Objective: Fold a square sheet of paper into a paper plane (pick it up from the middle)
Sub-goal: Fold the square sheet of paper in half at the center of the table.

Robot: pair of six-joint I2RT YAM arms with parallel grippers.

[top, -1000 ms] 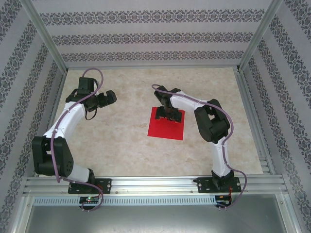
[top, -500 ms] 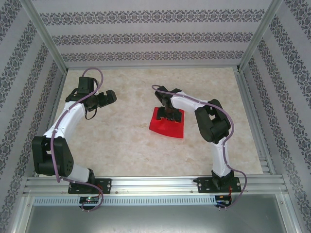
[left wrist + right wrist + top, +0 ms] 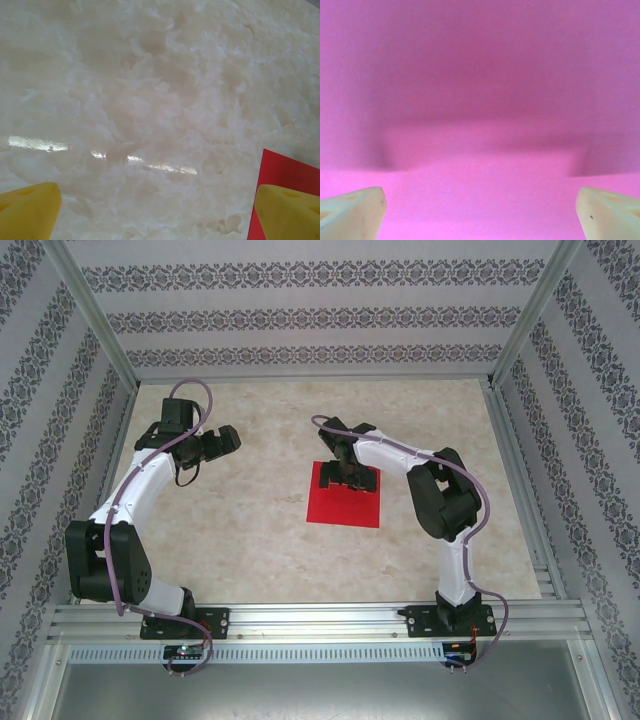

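– Beige, marble-patterned top on the bench (image 3: 250,530), seen from above. What surrounds it?

– Walls (image 3: 300,315) papered in pale bands with dark ornamental stripes, and an aluminium frame (image 3: 300,620) running along the near edge, where both arms are bolted.

– And the square sheet of paper (image 3: 345,508)?

– Bright red, lying flat a little right of the middle of the bench. The right gripper (image 3: 347,478) points down over the far part of the sheet; I cannot tell from above whether it touches. The left gripper (image 3: 225,440) hangs over bare bench, well apart to the left of the sheet.

– The left wrist view?

– Glossy marbled surface with streaks of reflected light. The left gripper (image 3: 157,215) has its yellow fingers (image 3: 27,210) spread wide, one in each lower corner, nothing between them. A red corner of the sheet (image 3: 290,167) shows at the right edge, partly behind the right-hand finger.

– The right wrist view?

– The sheet (image 3: 480,100) looks magenta here and lies close under the camera, blurred, with a soft shadow across it. The right gripper (image 3: 480,215) has its pale fingers (image 3: 352,210) far apart, clamped on nothing.
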